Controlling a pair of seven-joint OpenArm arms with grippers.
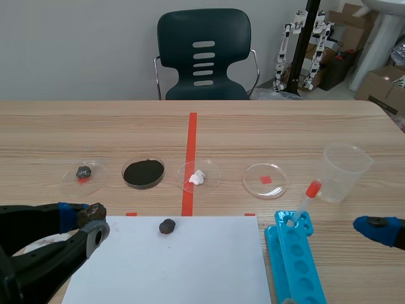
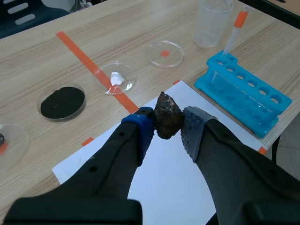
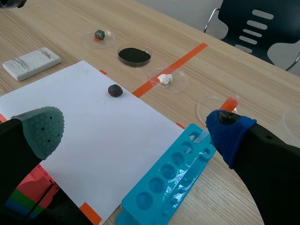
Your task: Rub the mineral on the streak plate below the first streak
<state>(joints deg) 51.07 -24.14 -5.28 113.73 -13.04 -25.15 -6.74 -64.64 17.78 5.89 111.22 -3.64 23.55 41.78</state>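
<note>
My left gripper (image 2: pixel 168 125) is shut on a dark brown, rough mineral (image 2: pixel 168 116), holding it above the near left part of a white paper sheet (image 2: pixel 178 178). In the scene view the mineral (image 1: pixel 92 213) sits at the left gripper (image 1: pixel 90 221), low on the left. The streak plate (image 3: pixel 32 62), a white tile with a dark streak on it, lies on the table left of the sheet, mostly hidden by my left arm in the scene view. My right gripper (image 3: pixel 136 126) is open and empty, low on the right beside the blue rack; its blue pad (image 1: pixel 380 229) shows.
A second dark stone (image 1: pixel 167 226) lies on the paper's far edge. Behind it stand dishes with a small rock (image 1: pixel 83 172), black powder (image 1: pixel 143 173), a white lump (image 1: pixel 198 178), and an empty one (image 1: pixel 265 180). A plastic cup (image 1: pixel 345 171), pipette (image 1: pixel 307 196) and blue tube rack (image 1: pixel 296 259) stand right.
</note>
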